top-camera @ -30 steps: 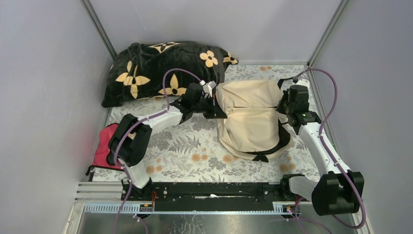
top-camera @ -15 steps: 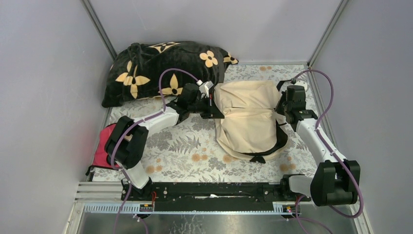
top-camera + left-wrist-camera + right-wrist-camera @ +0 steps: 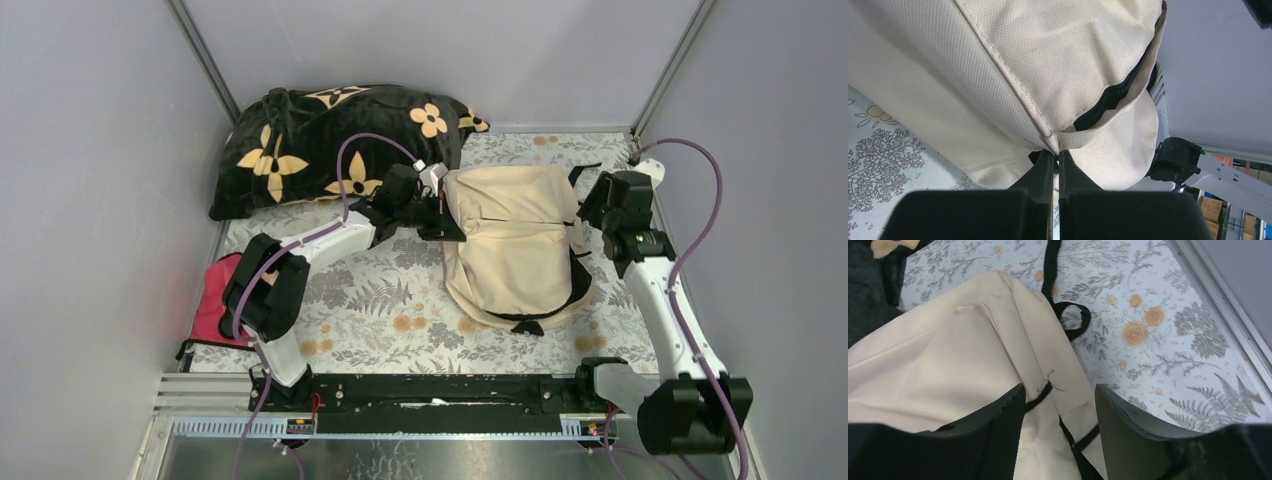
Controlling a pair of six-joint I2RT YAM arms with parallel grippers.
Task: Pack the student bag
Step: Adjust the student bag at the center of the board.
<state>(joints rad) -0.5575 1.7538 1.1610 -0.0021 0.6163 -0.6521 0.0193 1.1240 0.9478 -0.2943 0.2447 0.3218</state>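
Left wrist view: the left pincer [image 3: 1058,156] is clamped on a beige webbing tab [image 3: 1088,137] beside the zipper [image 3: 1108,100] of the student bag [image 3: 515,245], which lies right of centre on the desk [image 3: 380,300]. The right pincer [image 3: 1058,390] hangs open above the bag's edge, gripping nothing. Advice: hold the tab taut and find the zipper pull, unseen here.

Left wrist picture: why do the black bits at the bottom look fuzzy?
Left wrist view: those are fingers of the left gripper, probably too near the lens, while the student bag weave looks sharp. Right wrist view: the right gripper looks fairly sharp.
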